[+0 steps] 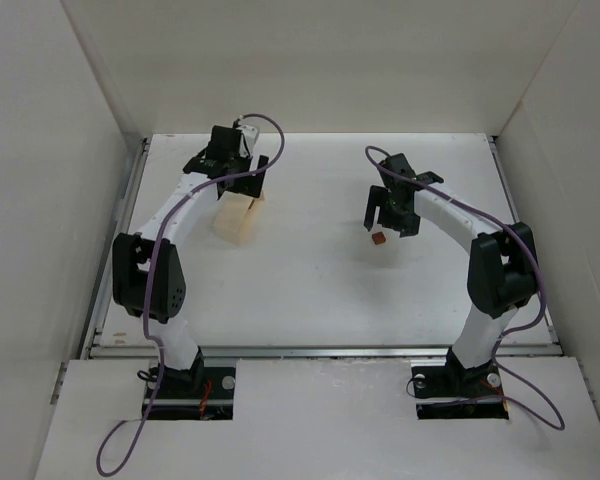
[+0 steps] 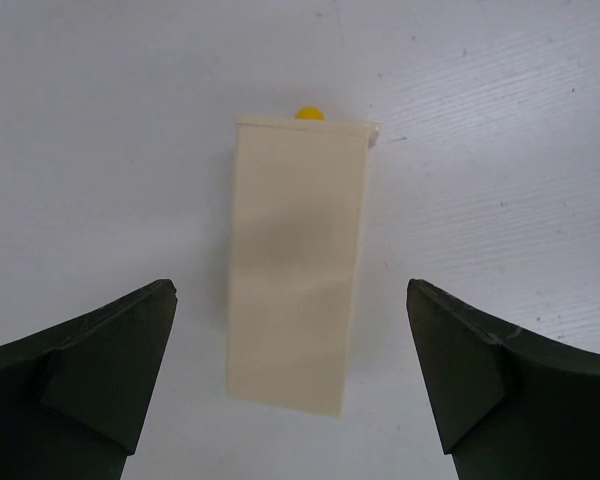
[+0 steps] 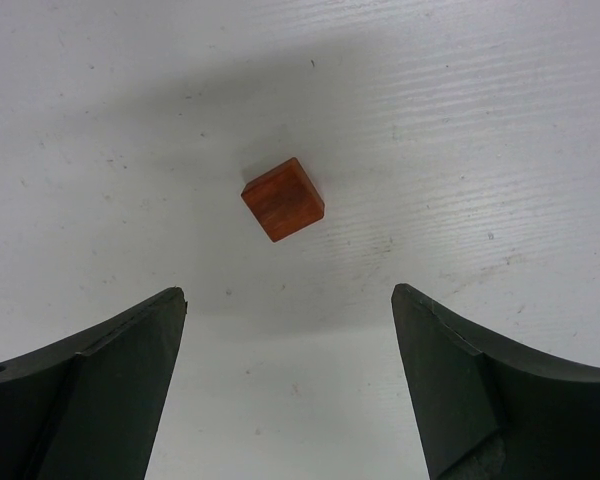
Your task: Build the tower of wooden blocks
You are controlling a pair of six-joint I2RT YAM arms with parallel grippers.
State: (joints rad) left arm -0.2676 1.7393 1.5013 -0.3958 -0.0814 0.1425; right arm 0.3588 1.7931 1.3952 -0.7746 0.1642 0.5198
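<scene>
Since both claws are spread wide and holding nothing, the risk all sits in the grabs ahead.

- Right gripper (image 3: 289, 295): hangs over the reddish-orange cube (image 3: 283, 199). The cube sits centre frame in the right wrist view, above the gap between the fingers and clear of both. It lies rotated, corners toward the fingers. Closing as-is would likely catch it on its corners, so it could twist or squirt out. I'd square the wrist to its faces first.
- Left gripper (image 2: 291, 300): straddles the light tan oblong box (image 2: 295, 265), fingers well apart on either side and not touching it. In the top view the box is upper left of centre on the white table (image 1: 310, 290). It looks tall, so an off-centre close would probably shove or tip it.
- Small yellow bit (image 2: 309, 113) peeks over the box's far end. Can't tell what it is. It may get knocked if the box shifts.
- Stacking: the cube and oblong are well apart, so a small cube faces a long carry and a skewed release could slide it off.
- No dark brown cube in any view.

Containers: the light tan oblong looks like a box, and I can't tell if anything sits inside it.
</scene>
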